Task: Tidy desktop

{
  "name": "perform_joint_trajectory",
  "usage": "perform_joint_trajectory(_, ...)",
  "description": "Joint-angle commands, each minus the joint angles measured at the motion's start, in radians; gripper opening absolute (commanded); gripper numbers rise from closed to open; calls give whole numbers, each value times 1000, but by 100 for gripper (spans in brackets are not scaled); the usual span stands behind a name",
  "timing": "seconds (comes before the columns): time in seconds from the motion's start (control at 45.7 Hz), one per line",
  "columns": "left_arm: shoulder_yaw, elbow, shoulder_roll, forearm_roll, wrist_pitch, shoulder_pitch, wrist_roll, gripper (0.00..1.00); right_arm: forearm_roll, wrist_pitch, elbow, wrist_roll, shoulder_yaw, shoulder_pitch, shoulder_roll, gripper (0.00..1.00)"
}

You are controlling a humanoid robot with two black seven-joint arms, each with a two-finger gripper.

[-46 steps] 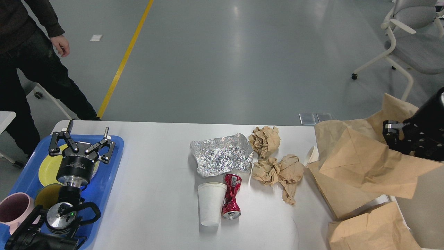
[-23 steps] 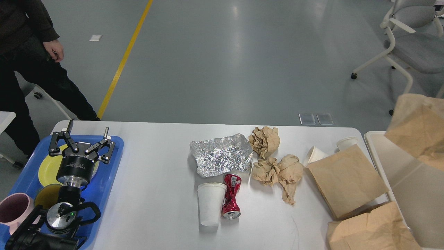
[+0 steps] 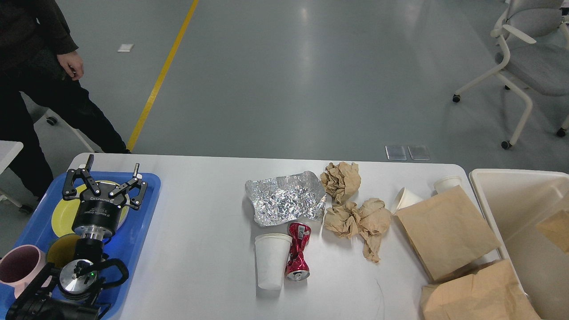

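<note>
Three balls of crumpled brown paper (image 3: 340,180) (image 3: 360,220) lay near the middle of the bench (image 3: 200,249), which was white, wide and filled the lower part of the view. Just left of them was a wrinkled sheet of shiny foil (image 3: 284,201). Below the foil a white paper cup (image 3: 271,261) lay beside a squashed red can (image 3: 298,257), and the two were touching.

On the right side of the bench lay a flat brown paper bag (image 3: 446,231), and another brown bag (image 3: 478,293) sat at the bottom right corner. Two small white cups (image 3: 405,198) (image 3: 446,183) sat by the top edge of the flat bag. One was tipped over and one stood up.

A cream bin (image 3: 493,200) stood just past the right end of the bench, with a bit of brown paper (image 3: 555,229) inside it.

On the left end sat a blue tray (image 3: 140,222). It held a yellow plate (image 3: 60,215) and a pink cup (image 3: 20,266). The left hand (image 3: 106,178) hung over the tray with its two fingers spread wide and nothing between them. The right hand was not in the picture.

A person in dark clothes (image 3: 31,80) stood on the gray floor behind the tray. A white chair (image 3: 529,58) stood far off at the top right.
</note>
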Motion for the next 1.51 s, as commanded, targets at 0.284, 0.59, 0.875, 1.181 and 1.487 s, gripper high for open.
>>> perform_joint_trajectory(0.284, 0, 0, 0, 0, 0, 0, 0, 96, -2, -55, -351, 3, 111, -290, 270, 0)
perform_joint_trajectory(0.59, 0, 0, 0, 0, 0, 0, 0, 96, -2, -61, -351, 8, 120, -336, 281, 0)
perform_joint_trajectory(0.875, 0, 0, 1, 0, 0, 0, 0, 96, -2, -179, -345, 8, 118, -340, 269, 100)
perform_joint_trajectory(1.181, 0, 0, 1, 0, 0, -2, 0, 96, -3, -173, -303, 9, 117, -311, 233, 100)
perform_joint_trajectory(1.487, 0, 0, 0, 0, 0, -2, 0, 96, -78, 72, -21, 8, 89, -29, 66, 100)
